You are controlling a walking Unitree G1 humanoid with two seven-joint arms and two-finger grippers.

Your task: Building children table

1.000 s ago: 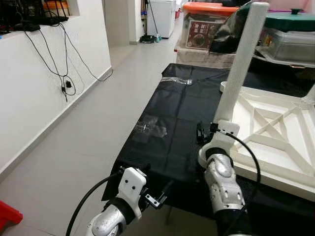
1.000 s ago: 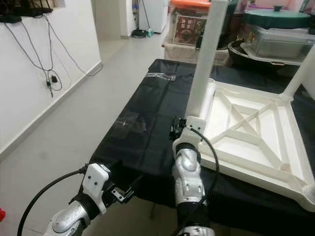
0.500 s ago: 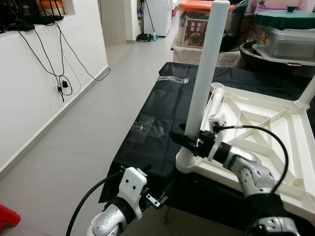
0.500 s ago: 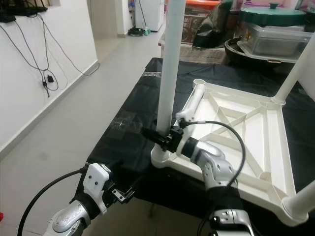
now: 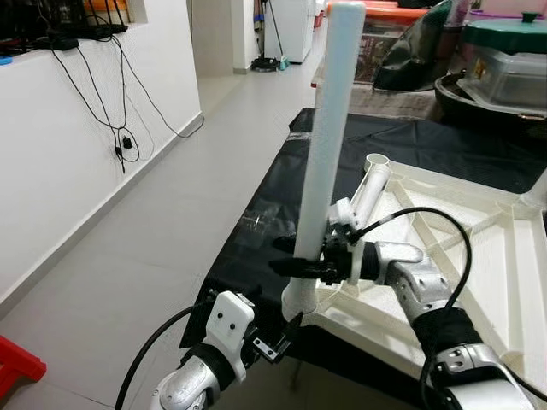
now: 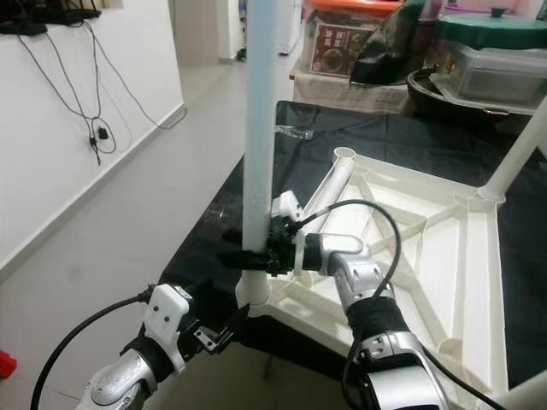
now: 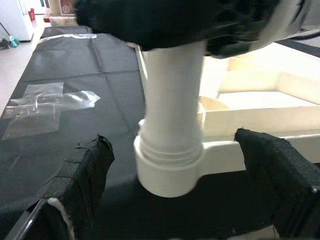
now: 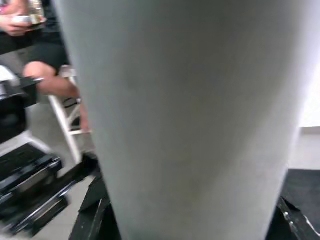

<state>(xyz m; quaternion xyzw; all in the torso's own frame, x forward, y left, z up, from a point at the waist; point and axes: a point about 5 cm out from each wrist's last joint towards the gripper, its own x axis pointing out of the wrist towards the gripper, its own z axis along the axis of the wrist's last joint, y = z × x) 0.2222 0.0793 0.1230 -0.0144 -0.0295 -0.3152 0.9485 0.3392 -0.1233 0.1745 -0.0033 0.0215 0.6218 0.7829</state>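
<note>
1. Risk: the leg (image 5: 325, 145) stands upright in the corner socket (image 7: 167, 170) of the upturned tabletop (image 6: 444, 256), but whether it is fully seated I cannot tell. If the grip lets go early or pushes sideways, the tall leg could lean and pop out.
2. Risk: the tabletop lies on the black sheet (image 5: 282, 196), its socket corner at the sheet's near edge. A hard downward or outward push could slide the tabletop on the sheet or tip the corner off.
3. Risk: the left gripper (image 7: 175, 200) sits low, just below that corner. A slipping leg or tabletop would strike it.
4. Right gripper (image 5: 295, 260): pinching the leg low down, just above the socket, fingers clamped on either side of the shaft.
5. Left gripper: fingers spread wide, holding nothing, straddling the socket without contact, as far as the wrist view shows.
6. A loose second leg (image 6: 333, 175) lies on the tabletop's left rim. A third leg (image 6: 521, 145) stands at the far right corner.
</note>
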